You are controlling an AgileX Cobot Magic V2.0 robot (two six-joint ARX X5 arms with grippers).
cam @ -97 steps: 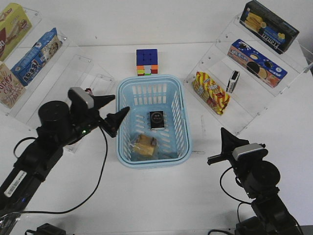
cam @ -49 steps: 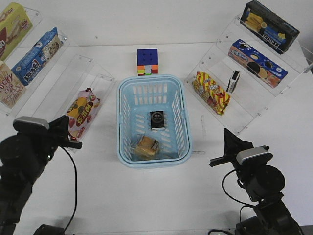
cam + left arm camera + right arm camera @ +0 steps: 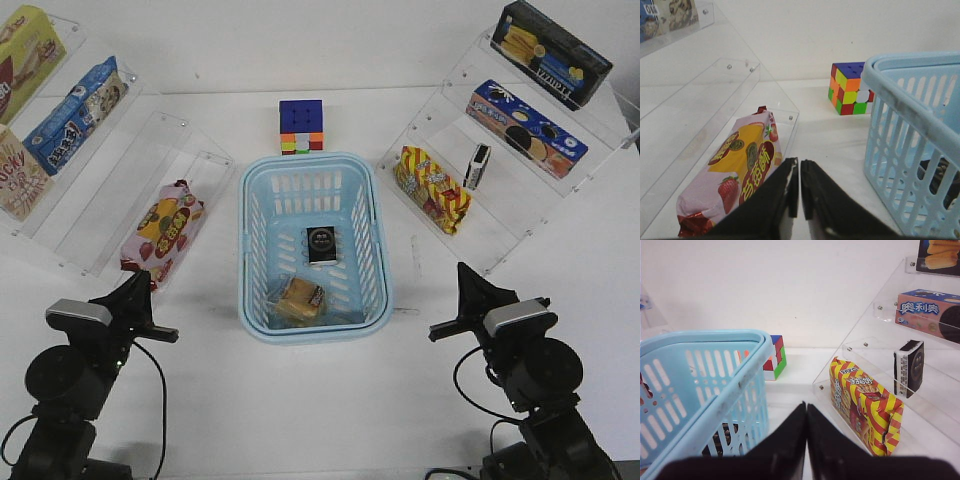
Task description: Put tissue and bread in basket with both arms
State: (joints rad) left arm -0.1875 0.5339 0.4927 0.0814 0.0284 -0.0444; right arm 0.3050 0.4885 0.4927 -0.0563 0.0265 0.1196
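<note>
The white table [image 3: 320,420] carries the big light-blue basket [image 3: 252,250] square in the middle, its long sides running away from the robot, and both task things already lie on its slotted floor: the tissue [image 3: 321,245], a flat black pack, sits about mid-basket with its long edge along the basket's length, and the bread [image 3: 298,298], a wrapped golden bun, lies just nearer the robot and a touch to the left, close to the tissue but not quite touching as far as I can tell. The two arms sit low at the near corners of the table, well apart from the basket. The left gripper [image 3: 148,285] points up toward the pink printed packet [image 3: 160,230] on the left clear shelf [image 3: 100,200], the basket off to its right; in its wrist view the fingers are pressed together with only a hairline between them and nothing in them. The right gripper [image 3: 466,280] is likewise pinched closed and empty, the basket to its left. Judging by that, the bread is nearer the left arm, the tissue roughly even between them, and I'd say nothing remains to carry.
</note>
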